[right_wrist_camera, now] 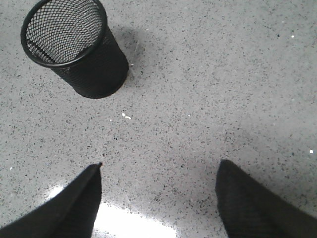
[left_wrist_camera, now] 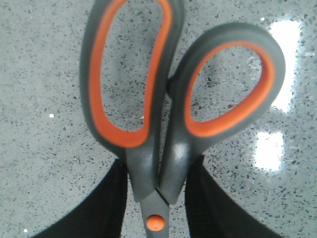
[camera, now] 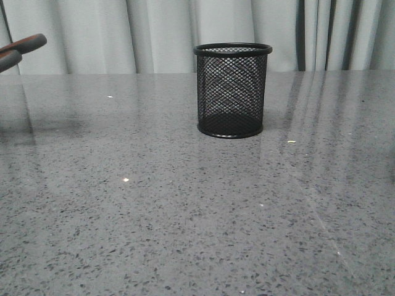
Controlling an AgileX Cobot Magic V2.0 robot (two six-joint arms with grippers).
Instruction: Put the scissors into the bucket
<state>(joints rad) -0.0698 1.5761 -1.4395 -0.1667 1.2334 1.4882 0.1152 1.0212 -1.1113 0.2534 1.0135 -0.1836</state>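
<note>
Left wrist view shows the scissors point(left_wrist_camera: 163, 109) close up: two dark grey oval loop handles lined in orange, an orange pivot rivet below them, held above the speckled grey table point(left_wrist_camera: 44, 148). The left gripper point(left_wrist_camera: 157, 198) clamps them just under the handles, its black fingers point(left_wrist_camera: 111, 203) pressed against either side; the loops point away from the gripper, and the blades are out of sight. From the front, the handle tips point(camera: 21, 49) show in the air at the table's left edge. The bucket point(camera: 232, 89), black wire mesh with a solid rim, stands upright toward the far edge. The right gripper point(right_wrist_camera: 158, 198) hangs wide apart, holding nothing.
</note>
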